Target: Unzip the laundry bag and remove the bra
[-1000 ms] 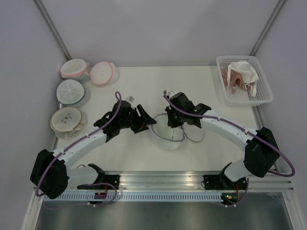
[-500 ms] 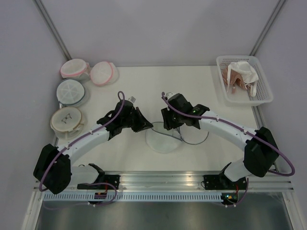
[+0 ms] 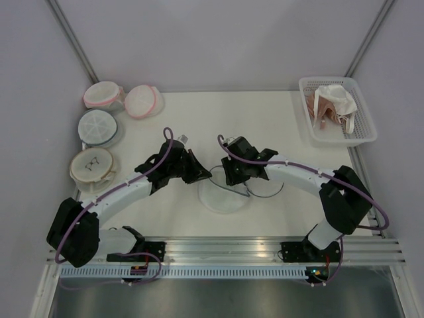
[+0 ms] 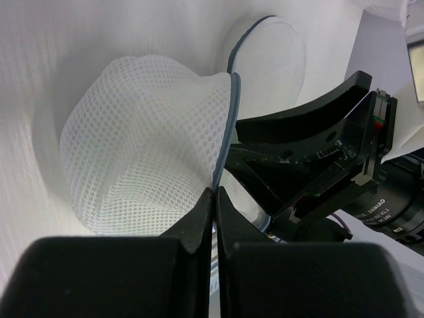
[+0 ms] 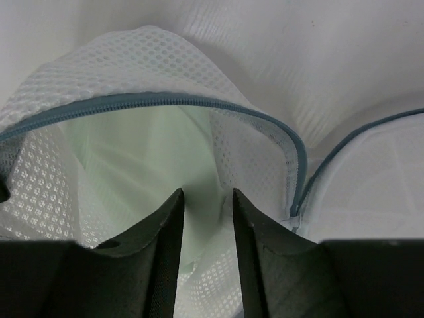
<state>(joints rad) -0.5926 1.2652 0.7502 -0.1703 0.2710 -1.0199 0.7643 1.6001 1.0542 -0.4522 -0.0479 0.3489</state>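
The laundry bag (image 3: pixel 224 196), white mesh with a grey-blue zip rim, lies on the table between my two arms with its zip open. My left gripper (image 3: pixel 204 175) (image 4: pixel 215 192) is shut on the rim (image 4: pixel 226 142) and holds that edge up. In the right wrist view the rim (image 5: pixel 165 99) arches over the opening, and the pale mint-green bra (image 5: pixel 132 152) shows inside. My right gripper (image 3: pixel 229 177) (image 5: pixel 205 195) reaches into the opening. Its jaws stand a little apart, with a fold of the bra and mesh between them. The unzipped flap (image 5: pixel 377 179) lies to the right.
A white basket (image 3: pixel 363 134) at the back right holds white and pinkish garments (image 3: pixel 331 103). Along the left edge sit two pink-rimmed round bags (image 3: pixel 103 95) (image 3: pixel 144 101), a light-blue spoked one (image 3: pixel 97 126) and a beige one (image 3: pixel 91 165). A metal rail (image 3: pixel 225 248) runs along the near edge.
My left gripper has shut on the bag's rim. My right gripper has opened and moved left into the opening. The bag has shifted a little to the left.
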